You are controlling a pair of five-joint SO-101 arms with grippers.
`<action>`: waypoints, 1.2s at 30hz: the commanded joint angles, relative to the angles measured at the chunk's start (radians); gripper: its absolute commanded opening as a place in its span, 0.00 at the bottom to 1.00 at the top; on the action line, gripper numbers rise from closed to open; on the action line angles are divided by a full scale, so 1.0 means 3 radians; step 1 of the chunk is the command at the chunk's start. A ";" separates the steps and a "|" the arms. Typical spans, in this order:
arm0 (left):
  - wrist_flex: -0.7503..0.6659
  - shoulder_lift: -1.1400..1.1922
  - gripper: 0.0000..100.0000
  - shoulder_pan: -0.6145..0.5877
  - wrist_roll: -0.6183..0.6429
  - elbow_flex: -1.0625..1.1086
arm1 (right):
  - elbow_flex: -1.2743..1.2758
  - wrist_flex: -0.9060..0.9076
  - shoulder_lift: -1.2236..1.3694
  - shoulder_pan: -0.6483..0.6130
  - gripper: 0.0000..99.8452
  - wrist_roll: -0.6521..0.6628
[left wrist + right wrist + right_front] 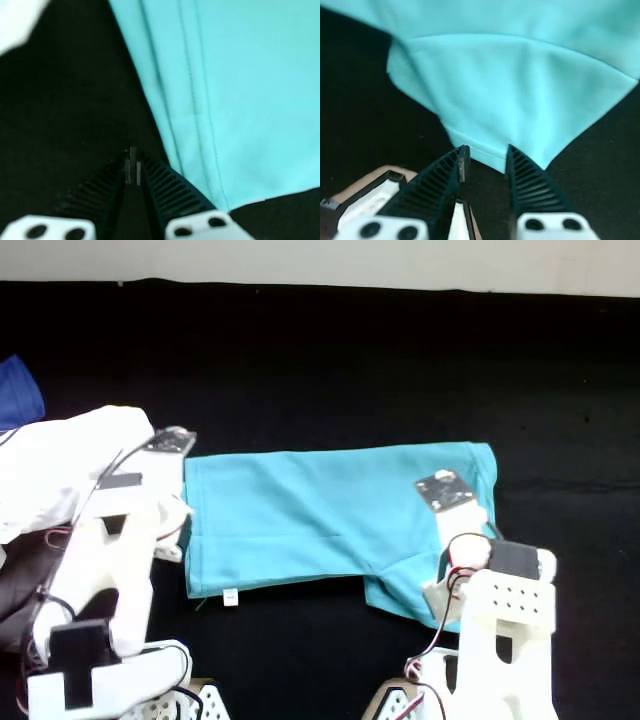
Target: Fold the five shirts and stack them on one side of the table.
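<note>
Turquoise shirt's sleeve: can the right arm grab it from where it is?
Probably yes. The right arm's fingers stand open right at the hem of the sleeve, and nothing lies between them.

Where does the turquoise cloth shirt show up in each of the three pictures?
High view: the turquoise cloth shirt lies flat in the middle of the black table cover.
Left wrist view: the shirt, with a stitched hem, lies beside the shut left gripper.
Right wrist view: a hemmed corner of it lies just ahead of the open right gripper.
Shared landmark: that black cover borders the shirt in all three.
</note>
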 commanded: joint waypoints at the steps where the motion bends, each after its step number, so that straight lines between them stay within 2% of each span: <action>1: -0.0036 0.0253 0.01 -0.0049 -0.0041 -0.0309 | -0.0110 0.0115 -0.0003 -0.0509 0.15 0.0036; 5: -0.0036 0.0621 0.01 -0.0064 0.0169 -0.0488 | -0.0079 -0.0105 0.0013 -0.0862 0.15 -0.0046; 10: -0.0031 0.0770 0.01 -0.0064 0.0378 -0.0591 | 0.0008 -0.0432 0.0197 -0.0872 0.15 -0.0245; 16: -0.0031 0.0770 0.01 -0.0064 0.0378 -0.0580 | -0.0110 -0.0468 0.0918 -0.0887 0.15 -0.0251; 22: -0.0031 0.0775 0.01 -0.0064 0.0378 -0.0580 | -0.0325 -0.0478 0.1225 -0.0887 0.15 -0.0251; 30: -0.0031 0.0775 0.01 -0.0064 0.0378 -0.0580 | -0.0355 -0.0913 0.1655 -0.0862 0.15 -0.0256; 35: -0.0031 0.0775 0.01 -0.0064 0.0378 -0.0575 | -0.0652 -0.0954 0.1660 -0.0678 0.00 -0.0552; 36: -0.0031 0.0775 0.01 -0.0064 0.0378 -0.0575 | -0.0719 -0.0933 0.1660 -0.0621 0.01 -0.0568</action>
